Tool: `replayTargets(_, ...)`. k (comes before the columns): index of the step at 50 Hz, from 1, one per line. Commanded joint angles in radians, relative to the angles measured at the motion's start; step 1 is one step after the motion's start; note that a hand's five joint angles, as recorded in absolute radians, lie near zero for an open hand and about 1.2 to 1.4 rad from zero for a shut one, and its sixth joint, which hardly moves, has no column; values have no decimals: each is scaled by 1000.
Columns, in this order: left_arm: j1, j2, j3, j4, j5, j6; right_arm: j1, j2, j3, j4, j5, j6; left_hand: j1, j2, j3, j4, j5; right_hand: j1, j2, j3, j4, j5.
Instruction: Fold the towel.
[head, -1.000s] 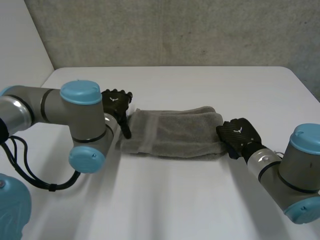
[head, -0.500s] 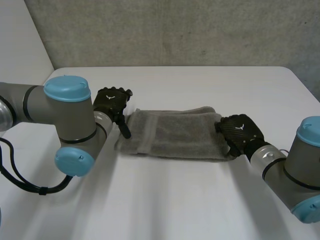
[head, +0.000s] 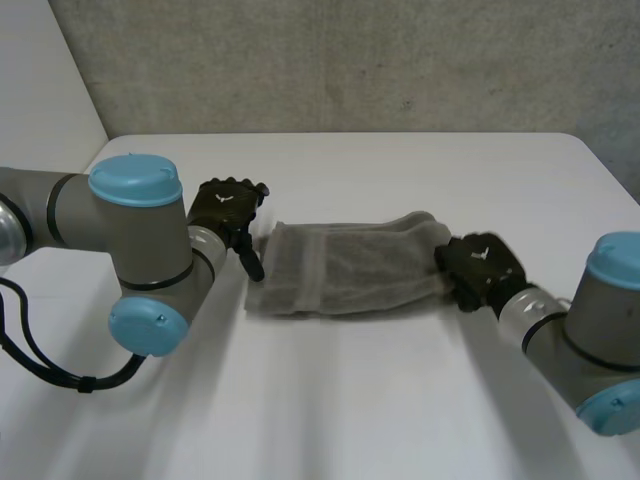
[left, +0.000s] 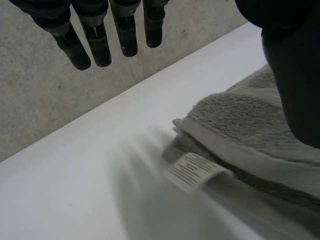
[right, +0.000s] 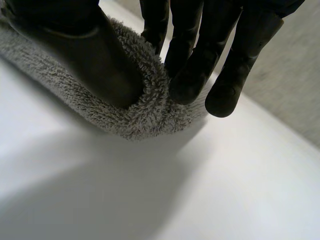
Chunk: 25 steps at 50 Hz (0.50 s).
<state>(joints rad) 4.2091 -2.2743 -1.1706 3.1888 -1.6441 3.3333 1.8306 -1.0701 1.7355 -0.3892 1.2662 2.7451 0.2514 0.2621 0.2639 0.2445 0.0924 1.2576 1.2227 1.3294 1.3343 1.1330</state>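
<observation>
One rough grey wall (head: 350, 60) runs behind everything, with a plain white panel (head: 40, 100) meeting it on the robot's left. In front of it lies one white surface (head: 400, 400), matte and bare apart from the cloth and the robot.

Two arms reach in over it. The left arm (head: 130, 230) bends across the near left side, and the right arm (head: 590, 330) comes in low from the near right.

One grey towel (head: 350, 270) lies near the middle of the surface. It is folded into a long, thick band running from one hand to the other, and its right end is lifted slightly.

There are two black hands, one at each end of the towel. The left hand (head: 225, 208) sits at the towel's left end. In its wrist view its fingers (left: 97, 45) are straight, spread and clear of the cloth, holding nothing, while its thumb (left: 295, 75) lies over the terry (left: 240, 120); I cannot tell whether it touches. The right hand (head: 480, 268) grips the towel's right end, with its thumb (right: 95, 55) on one side of the rolled fold (right: 145, 107) and its fingers (right: 190, 75) curled against the other, pinching the cloth.

One small white striped label (left: 192, 171) sticks out from the towel's hem at the left end and lies on the surface.
</observation>
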Motion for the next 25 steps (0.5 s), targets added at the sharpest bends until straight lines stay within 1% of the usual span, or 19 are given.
replayTargets(1, 5, 16, 0, 0, 1, 0, 1, -93, -63, 16, -1, 4, 0, -10, -12, 7, -15, 139, 174, 67, 62, 89)
replayTargets(3, 15, 41, 0, 0, 1, 0, 25, -96, -138, 58, -4, 4, 0, -10, -12, 7, -15, 139, 174, 67, 62, 89)
replayTargets(4, 15, 41, 0, 0, 1, 0, 26, -96, -139, 58, -4, 4, 0, -10, -12, 7, -15, 139, 174, 67, 62, 89)
replayTargets(6, 31, 71, -3, 0, 0, -3, 64, -90, -180, 92, -10, 4, -6, -16, -18, 1, -21, 139, 174, 67, 62, 89)
replayTargets(8, 35, 88, -3, 0, 0, -5, 168, -38, -294, 162, -28, 1, -8, -19, -21, -2, -24, 139, 174, 67, 62, 89)
replayTargets(9, 35, 88, -3, 0, 0, -5, 168, -37, -295, 162, -28, 1, -8, -19, -21, -2, -24, 139, 174, 67, 62, 89)
replayTargets(11, 51, 114, -3, 0, -2, -11, 272, 37, -416, 228, -37, -7, -26, -37, -39, -19, -42, 139, 174, 67, 62, 89)
replayTargets(12, 51, 114, -3, 0, -2, -11, 273, 38, -416, 228, -38, -7, -26, -37, -39, -19, -42, 139, 174, 67, 62, 89)
replayTargets(14, 71, 139, 0, 0, -5, -34, 347, 119, -523, 300, -57, -27, -44, -54, -56, -37, -59, 139, 174, 67, 62, 89)
replayTargets(15, 71, 139, 0, 0, -5, -34, 348, 119, -524, 300, -57, -27, -44, -55, -56, -37, -59, 139, 174, 67, 62, 89)
replayTargets(16, 78, 150, 2, 2, -6, -52, 377, 172, -574, 329, -68, -42, -44, -55, -56, -37, -59, 139, 174, 67, 62, 89)
replayTargets(17, 78, 150, 2, 2, -6, -52, 377, 173, -574, 329, -68, -42, -44, -55, -56, -37, -59, 139, 174, 67, 62, 89)
replayTargets(19, 94, 164, 5, 2, -6, -95, 435, 270, -681, 381, -79, -79, -50, -60, -62, -43, -65, 139, 174, 67, 62, 89)
replayTargets(20, 94, 164, 5, 2, -6, -95, 435, 271, -682, 382, -79, -79, -50, -60, -62, -43, -65, 139, 174, 67, 62, 89)
replayTargets(21, 103, 168, 6, 0, -6, -113, 456, 316, -730, 409, -73, -96, -50, -60, -62, -43, -65, 139, 174, 67, 62, 89)
replayTargets(22, 107, 170, 6, 0, -6, -129, 472, 355, -766, 440, -71, -110, -52, -63, -65, -46, -68, -67, -32, -138, -143, -117)
replayTargets(23, 107, 170, 6, 0, -6, -129, 472, 355, -766, 440, -71, -110, -53, -63, -65, -46, -68, -69, -34, -141, -145, -119)
replayTargets(24, 109, 170, 6, 0, -6, -139, 480, 387, -793, 467, -68, -120, -53, -63, -65, -46, -68, -499, -464, -571, -576, -549)
replayTargets(25, 109, 170, 6, 0, -6, -140, 480, 388, -794, 467, -68, -120, -53, -63, -65, -46, -68, -503, -468, -575, -580, -553)
